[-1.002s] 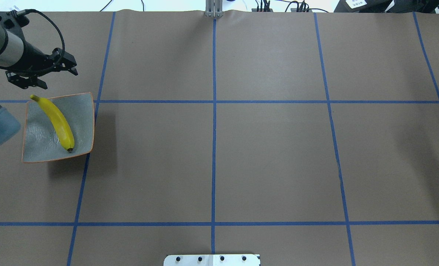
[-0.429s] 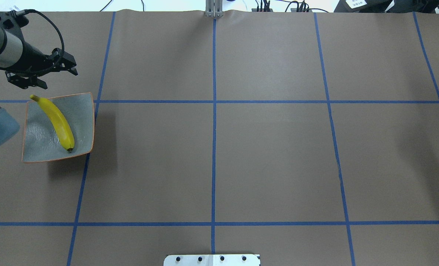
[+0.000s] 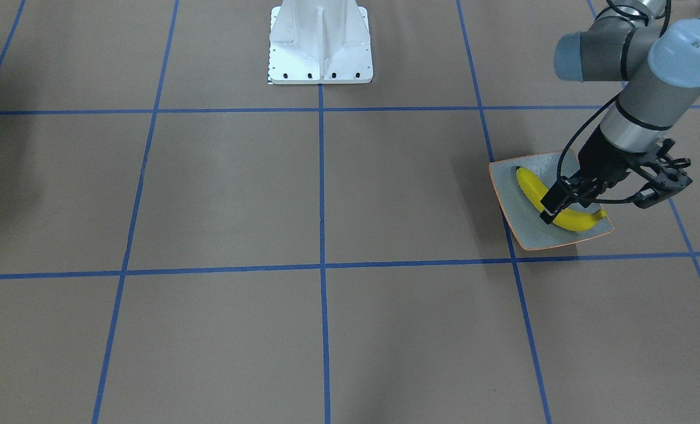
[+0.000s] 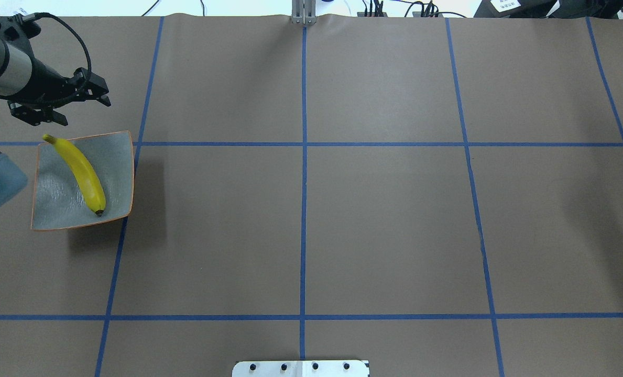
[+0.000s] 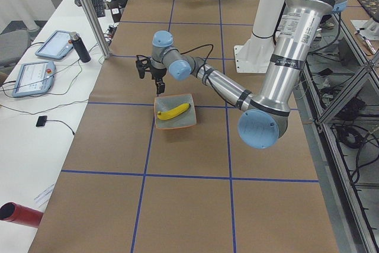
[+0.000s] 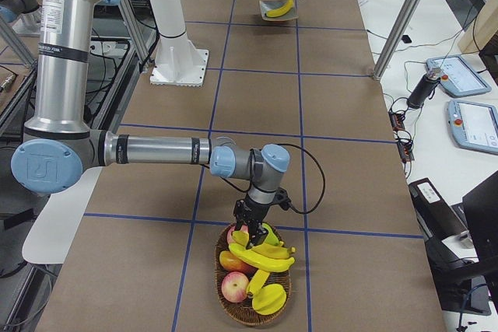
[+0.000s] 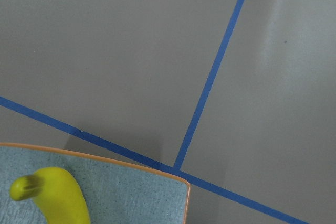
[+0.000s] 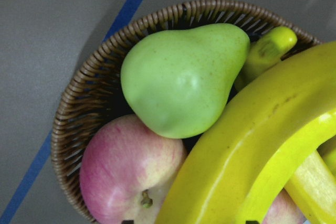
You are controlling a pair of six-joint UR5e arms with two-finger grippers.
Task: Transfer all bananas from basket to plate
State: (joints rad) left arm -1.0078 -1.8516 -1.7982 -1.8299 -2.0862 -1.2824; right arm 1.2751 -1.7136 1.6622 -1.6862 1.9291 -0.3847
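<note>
Bananas (image 6: 261,258): 1 on plate (image 4: 54,209), 3 left in basket (image 8: 73,114). My L gripper (image 4: 83,111) spread, empty; R gripper (image 6: 247,223) at basket, can't tell grip.

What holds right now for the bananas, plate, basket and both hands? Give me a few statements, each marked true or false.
1. One banana lies on the plate. True.
2. The left hand grips that banana. False: it is open and empty, off the banana.
3. The basket holds no bananas. False: several bananas lie in it, with a pear and an apple.
4. The right hand is at the basket. True.
5. The plate sits mid-table. False: it is near the end of the table on the robot's left.
</note>
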